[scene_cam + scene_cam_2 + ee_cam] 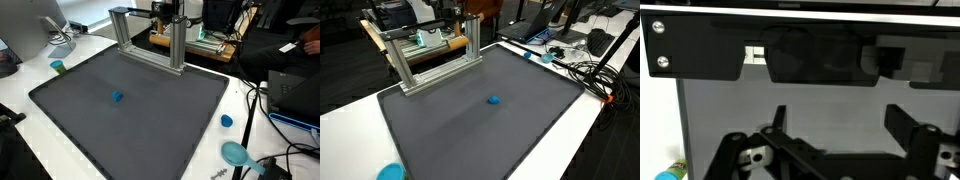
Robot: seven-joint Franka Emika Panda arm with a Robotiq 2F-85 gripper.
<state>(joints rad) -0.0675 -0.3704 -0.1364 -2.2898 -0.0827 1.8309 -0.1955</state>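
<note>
Gripper [837, 114] wide open, empty, poised over dark mat [725, 110]; small blue block [117, 97] sits mid-mat, well apart from far metal frame [150, 40], open to approach from any side

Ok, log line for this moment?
gripper: open, empty | small blue block: alone on dark grey rectangular mat, untouched | silver aluminium frame: upright at mat's edge

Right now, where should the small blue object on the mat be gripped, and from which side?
Probably across its middle, from straight above: the small blue object lies low and alone on the flat grey mat, free on all sides. Its exact shape is too small to tell.
</note>
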